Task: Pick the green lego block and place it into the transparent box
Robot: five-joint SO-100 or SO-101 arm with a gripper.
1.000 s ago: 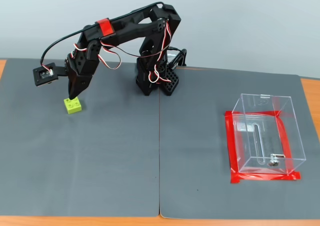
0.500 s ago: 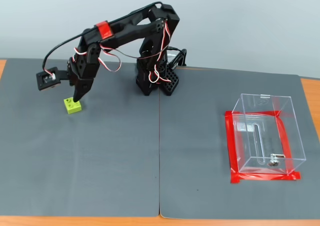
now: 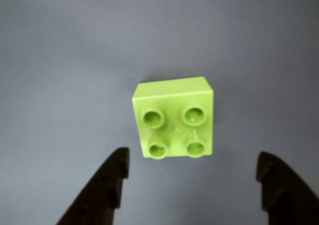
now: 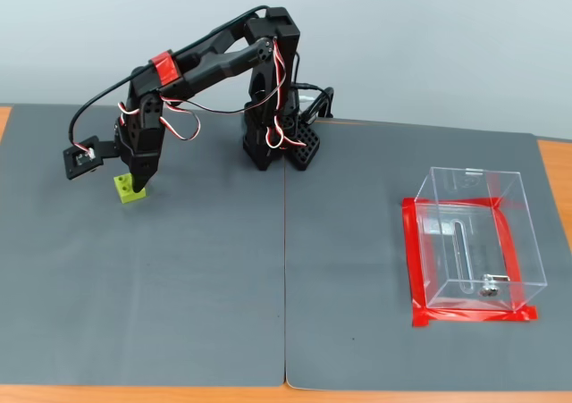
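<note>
We see two dark fingers (image 3: 110,185) spread wide apart in the wrist view, holding nothing, with the gripper (image 3: 192,172) poised just above the one green lego block (image 3: 174,117), whose four studs face up. In the fixed view the gripper (image 4: 138,187) sits right at the green lego block (image 4: 130,191), which rests on the left part of the grey mat (image 4: 179,296) covering the surface. One black arm (image 4: 214,59) reaches left from its base. One transparent box (image 4: 474,238) stands well apart on the right, empty, with red tape (image 4: 413,260) around its foot. Compared with half a second ago, the arm has lowered and shifted left, the gripper opening above the block, which has not moved.
</note>
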